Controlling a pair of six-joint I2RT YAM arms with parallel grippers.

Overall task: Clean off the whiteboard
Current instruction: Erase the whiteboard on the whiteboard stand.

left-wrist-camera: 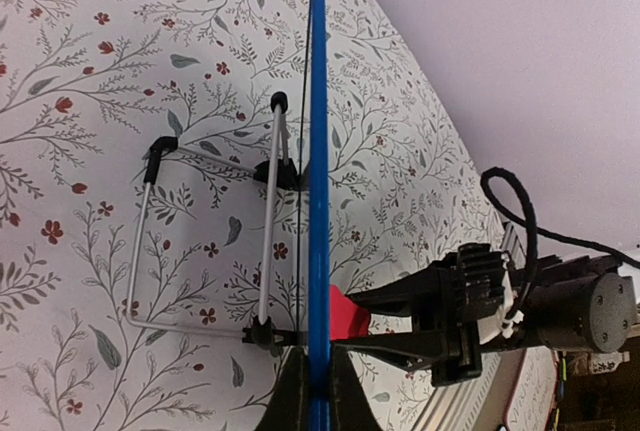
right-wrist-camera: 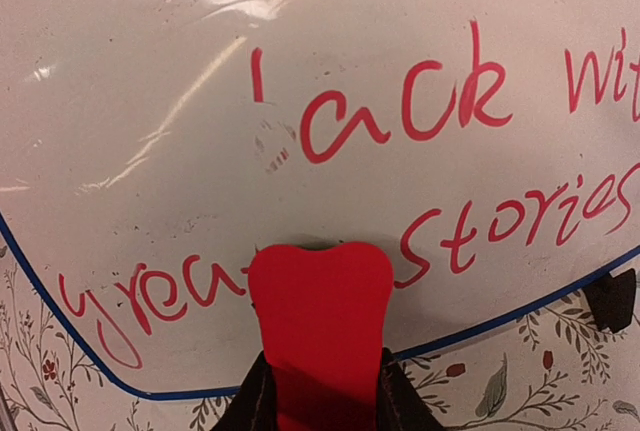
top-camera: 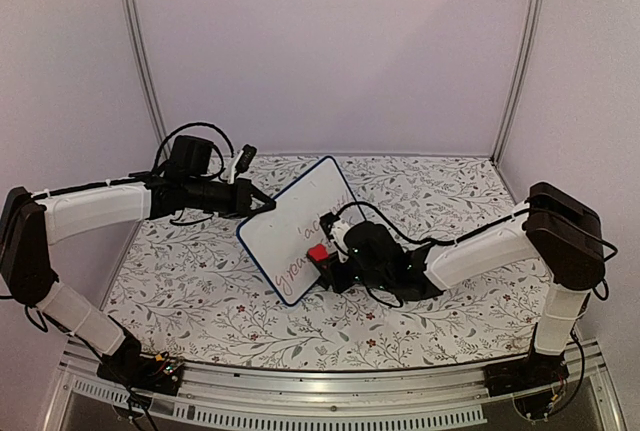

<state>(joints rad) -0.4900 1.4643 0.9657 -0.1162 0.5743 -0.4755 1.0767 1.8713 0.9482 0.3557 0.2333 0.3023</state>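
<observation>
The glossy, blue-rimmed whiteboard (top-camera: 285, 231) stands tilted on edge, with red handwriting across its lower part.

A flat table top (top-camera: 200, 301) is covered by a white sheet printed with grey-green leafy sprigs and small red flowers; a small rectangular glossy white board with a thin dark-blue rim (top-camera: 290, 231) stands tilted over its middle, one corner low against the sheet, though whether it touches cannot be told; the sheet spreads left, right and behind the white board to the pale walls; in front of the white board, a slotted silver aluminium rail (top-camera: 330, 383) runs along the near edge.
</observation>
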